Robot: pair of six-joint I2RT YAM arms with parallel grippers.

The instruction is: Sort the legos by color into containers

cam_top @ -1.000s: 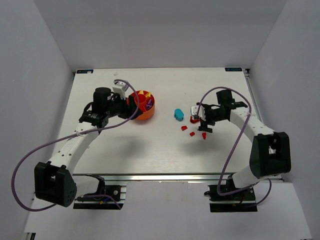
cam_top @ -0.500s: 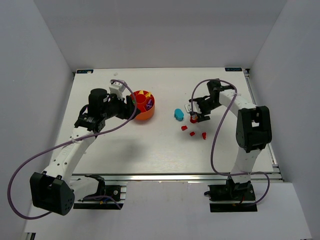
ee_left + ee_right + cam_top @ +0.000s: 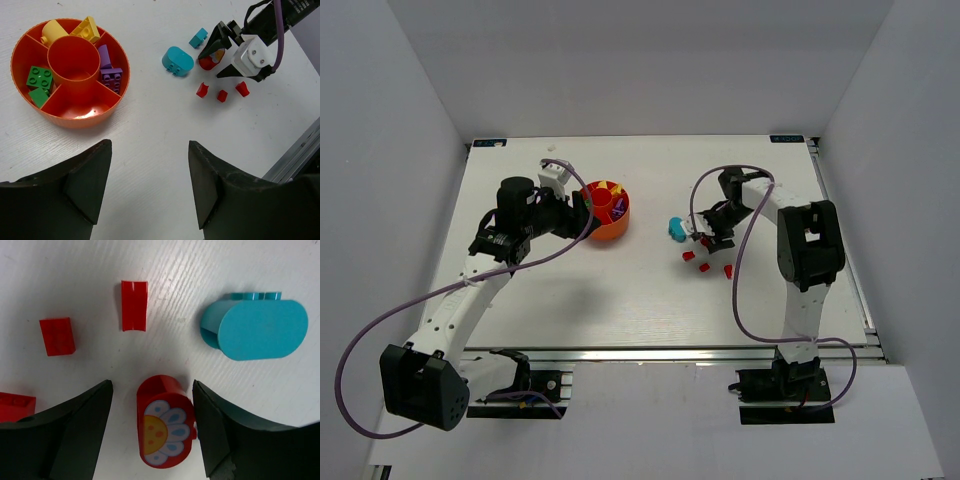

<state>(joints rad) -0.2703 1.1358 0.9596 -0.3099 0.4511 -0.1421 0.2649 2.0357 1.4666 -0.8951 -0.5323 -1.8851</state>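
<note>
Over on the right half of the table (image 3: 150,125), the right gripper (image 3: 708,235) is down among the loose pieces with its jaws parted on either side of a red brick with a flower face (image 3: 165,422). Neither finger has closed on it: the wrist view shows bare table on one side of the brick, while the other finger (image 3: 225,435) looks almost against it. The brick's long axis runs along the fingers, so the jaws would meet its narrower width, which looks like the easy way to take it. It sits off-centre in the gap, so I'd expect it to slide a little before both pads bite.

Just beyond it lie a big teal brick (image 3: 255,330) and two small red pieces (image 3: 134,306) (image 3: 57,336), near but not touching.

The orange tub (image 3: 75,120) stands well apart to the left, with yellow, green and purple legos already in separate compartments and one compartment bare. The left gripper (image 3: 150,185) hangs near the tub, jaws wide and holding nothing. The right arm is plainly the one for this brick, though the carry to the tub is long
</note>
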